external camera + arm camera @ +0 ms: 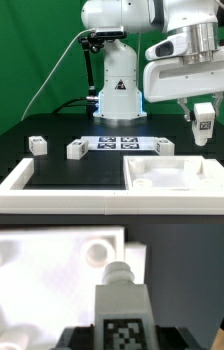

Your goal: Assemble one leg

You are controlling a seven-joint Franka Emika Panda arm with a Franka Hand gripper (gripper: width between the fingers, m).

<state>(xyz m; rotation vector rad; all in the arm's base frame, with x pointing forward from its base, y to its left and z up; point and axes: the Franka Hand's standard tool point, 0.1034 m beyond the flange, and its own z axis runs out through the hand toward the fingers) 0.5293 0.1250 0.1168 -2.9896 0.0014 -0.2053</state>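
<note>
Black counter [60, 128] is carrying it all. Arm [180, 50] is reaching over ext. view's right. White tabletop [165, 172] is lying rim-up at front, w/ marker board [122, 143] behind it. Spare legs [38, 145] [76, 150] [163, 146] are sitting on counter. Jaws are clamping the leg [203, 120] by its tagged end, hanging it in air above tabletop, peg end near a hole [97, 251].

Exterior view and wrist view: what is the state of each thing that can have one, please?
End effector: shut, raised above the table.
Held leg: gripped, off the table, over the tabletop, not attached.
Tabletop: flat on the table, rim up.
Loose legs: resting on the table, ungripped.
</note>
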